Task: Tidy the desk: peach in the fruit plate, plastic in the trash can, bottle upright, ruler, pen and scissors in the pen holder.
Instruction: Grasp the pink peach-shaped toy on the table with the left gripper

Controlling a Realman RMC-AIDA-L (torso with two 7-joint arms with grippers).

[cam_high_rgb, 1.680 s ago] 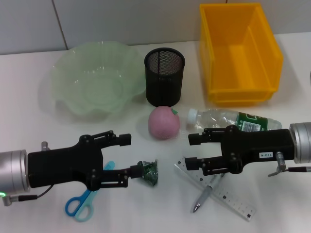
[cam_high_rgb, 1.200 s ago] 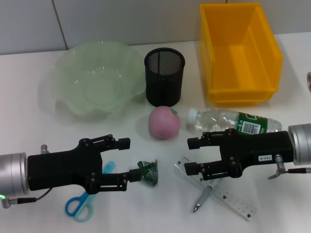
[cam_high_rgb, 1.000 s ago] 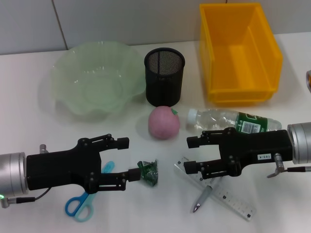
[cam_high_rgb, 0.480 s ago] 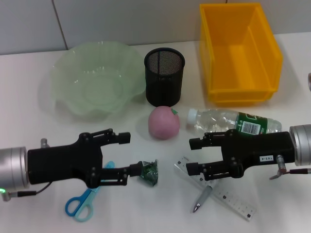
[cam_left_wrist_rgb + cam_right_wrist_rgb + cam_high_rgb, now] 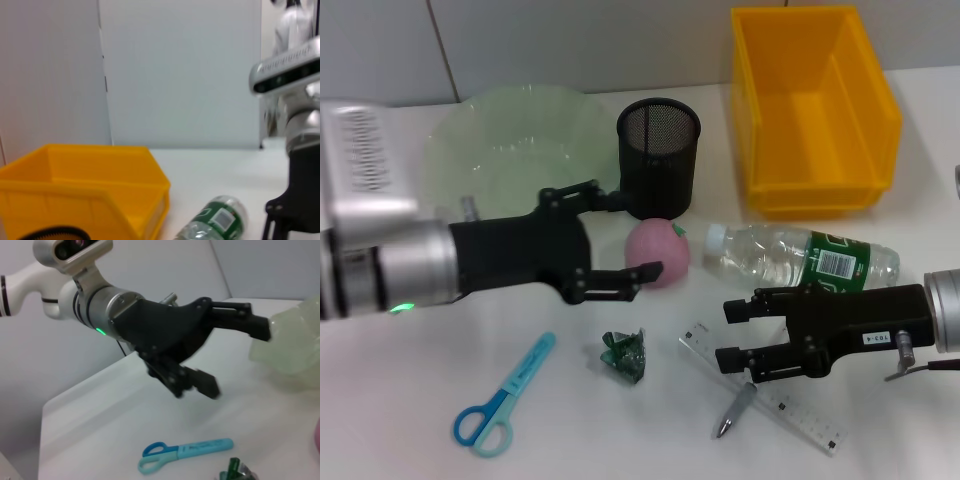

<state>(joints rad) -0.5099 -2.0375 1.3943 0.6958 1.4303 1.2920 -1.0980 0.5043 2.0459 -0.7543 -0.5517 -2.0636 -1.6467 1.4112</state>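
1. The left gripper [image 5: 632,232] is raised above the table at about 9 o'clock from the peach [image 5: 658,254], its black fingers spread wide and holding nothing. One fingertip lies over the foot of the pen holder [image 5: 658,157], the other just beside the peach's near side.
2. The right gripper [image 5: 730,334] hovers low at 4 o'clock from the peach, its fingers also open and empty, with the ruler [image 5: 766,399] and the pen [image 5: 736,410] just under and beside them.
3. The peach, pink with a small green leaf, sits on the table at 6 o'clock from the black mesh pen holder, close to it.
4. The pale green fruit plate [image 5: 510,140] stands at 9 o'clock from the pen holder, partly hidden by the left arm.
5. The water bottle [image 5: 800,256] lies on its side at 3 o'clock from the peach, its white cap pointing toward the fruit.
6. The yellow trash can [image 5: 814,110] stands at 12 o'clock from the bottle, at the far right of the table.
7. The crumpled green plastic [image 5: 624,353] lies at 6 o'clock from the peach, apart from both grippers.
8. The blue scissors [image 5: 503,394] lie at 8 o'clock from the plastic, near the table's front edge.
9. The ruler lies diagonally at 4 o'clock from the plastic, with the silver pen crossing its edge.
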